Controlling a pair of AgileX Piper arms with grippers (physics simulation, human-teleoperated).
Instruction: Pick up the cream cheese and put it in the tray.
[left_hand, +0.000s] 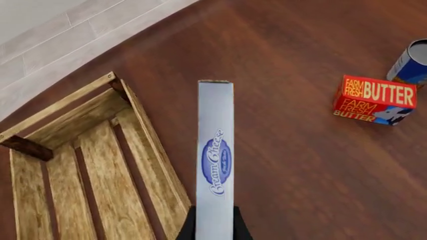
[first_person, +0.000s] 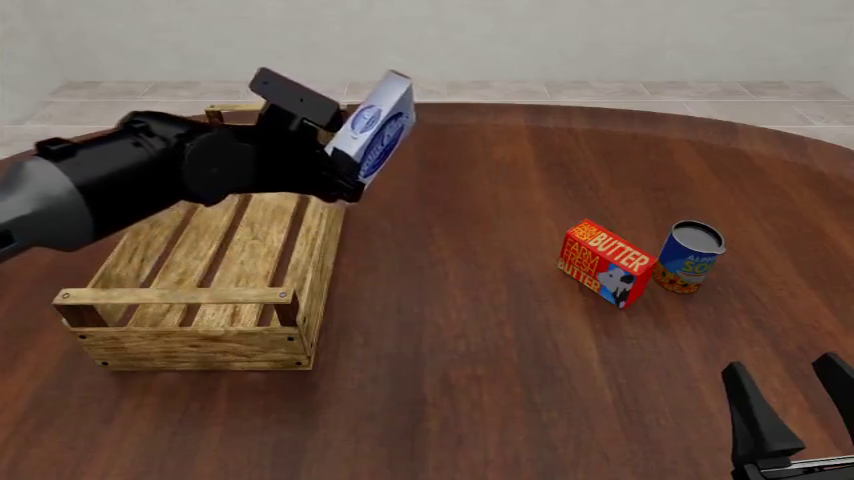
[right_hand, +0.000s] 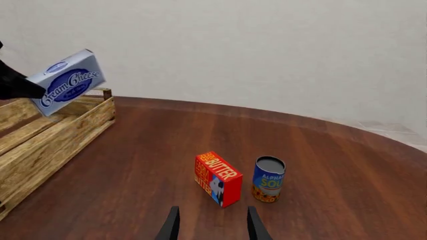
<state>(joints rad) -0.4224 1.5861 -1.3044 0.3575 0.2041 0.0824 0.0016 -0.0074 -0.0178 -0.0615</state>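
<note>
Now L fingers (first_person: 350, 165) grip cream cheese (first_person: 375, 128) above tray (first_person: 174, 296) edge; R fingers (first_person: 798, 395) spread, empty.

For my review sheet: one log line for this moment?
left gripper: holding cream cheese aloft near tray edge | right gripper: open, idle

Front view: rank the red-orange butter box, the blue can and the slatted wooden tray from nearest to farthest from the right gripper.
From the right gripper, at the near right corner:
1. Blue can, standing just ahead of the gripper.
2. Red-orange butter box, beside the can on its left; only slightly farther.
3. Slatted wooden tray, far across on the table's left.
</note>
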